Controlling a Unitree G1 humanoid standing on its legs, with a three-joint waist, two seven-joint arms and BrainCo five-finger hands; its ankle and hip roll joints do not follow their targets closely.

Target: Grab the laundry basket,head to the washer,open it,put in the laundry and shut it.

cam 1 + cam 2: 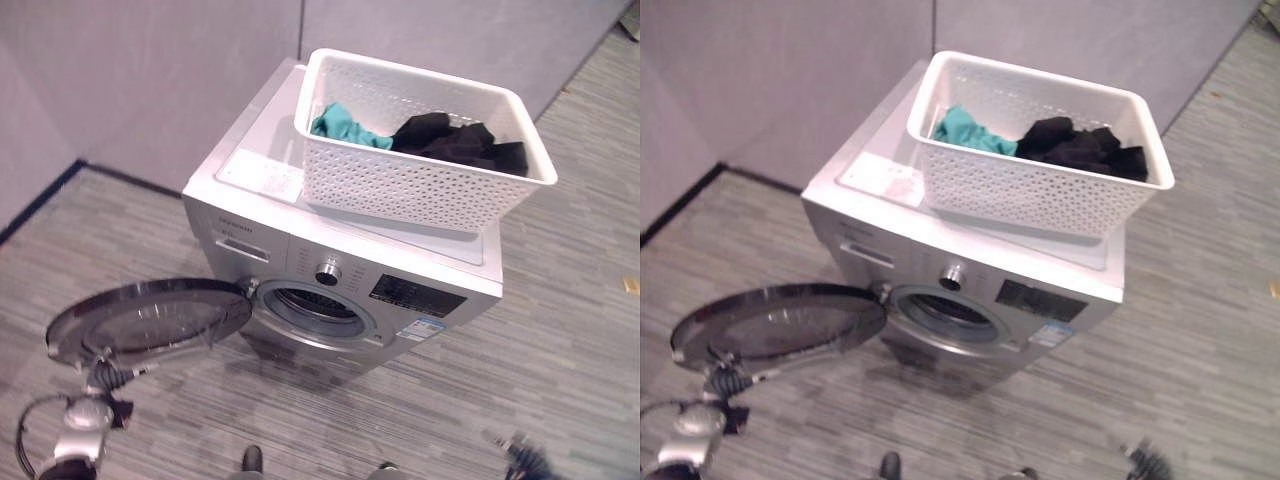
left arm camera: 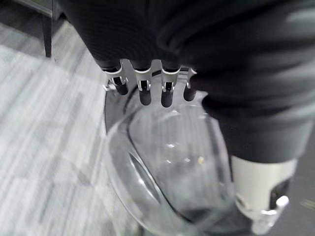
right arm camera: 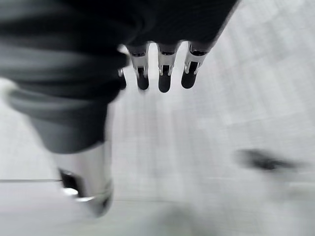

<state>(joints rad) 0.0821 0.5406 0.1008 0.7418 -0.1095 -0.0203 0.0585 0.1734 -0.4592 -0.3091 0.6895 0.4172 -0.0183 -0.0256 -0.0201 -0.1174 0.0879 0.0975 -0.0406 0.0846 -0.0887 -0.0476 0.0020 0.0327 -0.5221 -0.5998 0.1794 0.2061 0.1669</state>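
A white perforated laundry basket (image 1: 420,185) stands on top of the silver front-loading washer (image 1: 400,290). In it lie a teal cloth (image 1: 345,125) and black clothes (image 1: 460,140). The washer's round glass door (image 1: 150,315) is swung wide open to the left, and the drum opening (image 1: 315,305) shows dark and bare. My left hand (image 2: 142,91) hovers by the door's outer edge with relaxed, straight fingers and holds nothing; the door's glass bowl (image 2: 172,162) shows just past them. My right hand (image 3: 165,78) hangs low at the right over the floor, fingers relaxed and empty.
Grey partition walls (image 1: 150,80) meet in a corner right behind the washer. Striped grey floor (image 1: 560,330) spreads in front and to the right. A dark furniture leg (image 2: 47,34) stands on the floor beyond my left hand.
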